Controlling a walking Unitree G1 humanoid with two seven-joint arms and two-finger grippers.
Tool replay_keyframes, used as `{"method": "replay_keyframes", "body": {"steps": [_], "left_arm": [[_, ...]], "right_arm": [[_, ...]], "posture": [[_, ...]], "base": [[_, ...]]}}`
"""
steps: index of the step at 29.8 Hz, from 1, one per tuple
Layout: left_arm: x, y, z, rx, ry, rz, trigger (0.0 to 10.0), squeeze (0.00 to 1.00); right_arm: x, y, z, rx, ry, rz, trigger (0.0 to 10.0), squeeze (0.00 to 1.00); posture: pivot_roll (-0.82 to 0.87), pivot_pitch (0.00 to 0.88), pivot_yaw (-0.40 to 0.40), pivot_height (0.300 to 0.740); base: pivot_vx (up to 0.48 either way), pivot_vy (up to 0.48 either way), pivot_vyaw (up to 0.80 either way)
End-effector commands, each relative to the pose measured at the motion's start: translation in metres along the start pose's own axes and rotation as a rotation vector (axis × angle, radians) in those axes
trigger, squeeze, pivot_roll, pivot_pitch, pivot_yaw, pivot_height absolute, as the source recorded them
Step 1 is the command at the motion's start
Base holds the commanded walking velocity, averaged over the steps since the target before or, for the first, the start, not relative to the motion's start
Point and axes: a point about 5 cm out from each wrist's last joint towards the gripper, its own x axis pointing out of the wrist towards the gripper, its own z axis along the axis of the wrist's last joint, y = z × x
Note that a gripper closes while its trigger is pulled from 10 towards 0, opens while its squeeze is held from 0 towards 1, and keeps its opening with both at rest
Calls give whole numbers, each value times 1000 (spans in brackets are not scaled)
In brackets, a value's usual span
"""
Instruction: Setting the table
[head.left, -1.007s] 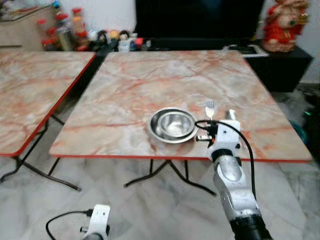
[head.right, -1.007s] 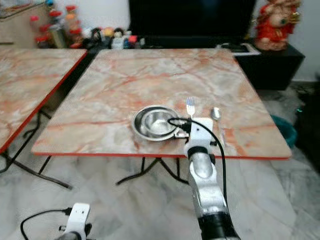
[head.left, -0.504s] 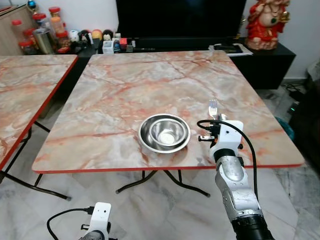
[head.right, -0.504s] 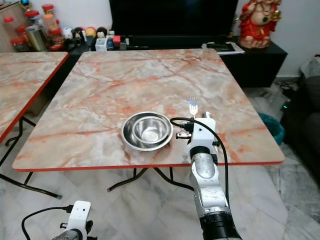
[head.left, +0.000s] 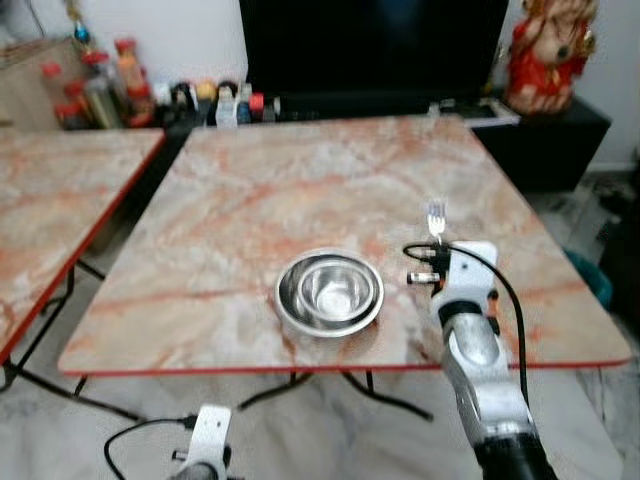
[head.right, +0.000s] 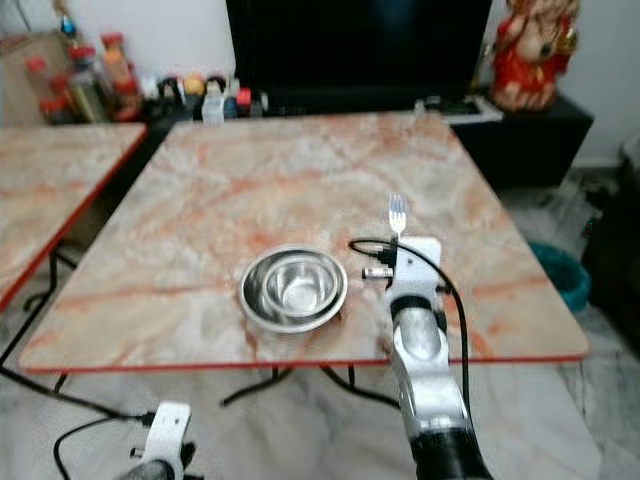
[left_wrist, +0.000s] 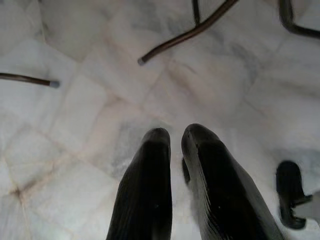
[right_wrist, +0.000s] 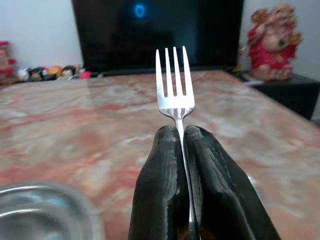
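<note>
Two risks: the fork (right_wrist: 174, 85) could slip from its thin pinch and clatter onto the table (head.left: 300, 190), or swing into the bowl (head.left: 330, 293) just beside it
Fork: flat polished steel, four tines up — handle clamped between the right gripper (right_wrist: 184, 134) fingers, above the table's near edge, toward its right corner
Bowl: round shiny steel, two nested, near the near edge
Table: smooth marbled top, red rim
Left gripper (left_wrist: 175, 136): idle over floor, fingers nearly together, empty

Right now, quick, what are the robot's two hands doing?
Left gripper: closed, holding nothing, hanging down well above the floor.
Right gripper: closed on the fork, prongs pointing out over the table.
</note>
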Motion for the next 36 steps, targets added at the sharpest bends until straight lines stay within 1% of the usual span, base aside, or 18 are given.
{"method": "replay_keyframes", "body": {"steps": [1, 6, 13, 15, 19, 21, 22, 26, 33, 36], "left_arm": [[0, 0, 2, 8, -4, -1, 10000, 0], [0, -1, 0, 9, -1, -4, 10000, 0], [-1, 0, -4, 11, 10, -3, 10000, 0], [-1, 1, -4, 10, 10, -2, 10000, 0], [-1, 1, -3, 9, 10, -4, 10000, 0], [-1, 1, -3, 9, 10, -5, 10000, 0], [-1, 2, -3, 11, 11, -5, 10000, 0], [-1, 2, -4, 12, 13, -4, 10000, 0], [-1, 5, -4, 11, 14, 4, 10000, 0], [-1, 5, -4, 7, 14, 4, 10000, 0]], "right_arm": [[1, 2, 4, -8, -11, 13, 10000, 0], [0, -1, 1, -17, 3, 0, 10000, 0], [3, -9, -7, -42, 55, -36, 10000, 0], [5, -12, -15, -74, 103, -30, 10000, 0], [8, -16, -22, -109, 152, -34, 10000, 0], [8, -17, -23, -112, 158, -37, 10000, 0], [12, -20, -25, -123, 173, -53, 10000, 0], [16, -22, -25, -128, 183, -60, 10000, 0], [26, -24, -27, -135, 208, -57, 10000, 0], [30, -25, -29, -124, 230, -56, 10000, 0]], "posture": [[-50, 0, 17, 736], [-49, 0, 17, 736], [-44, 0, 17, 736], [-42, 0, 15, 736], [-39, 0, 18, 736], [-37, 0, 20, 736], [-37, 0, 22, 736], [-34, 0, 23, 736], [-20, 0, 19, 736], [-17, 0, 17, 736]], "base": [[0, 0, 0], [0, 0, 0], [0, 0, 0], [0, 0, 0], [0, 0, 0], [0, 0, 0], [0, 0, 0], [0, 0, 0], [0, 0, 0], [0, 0, 0]]}}
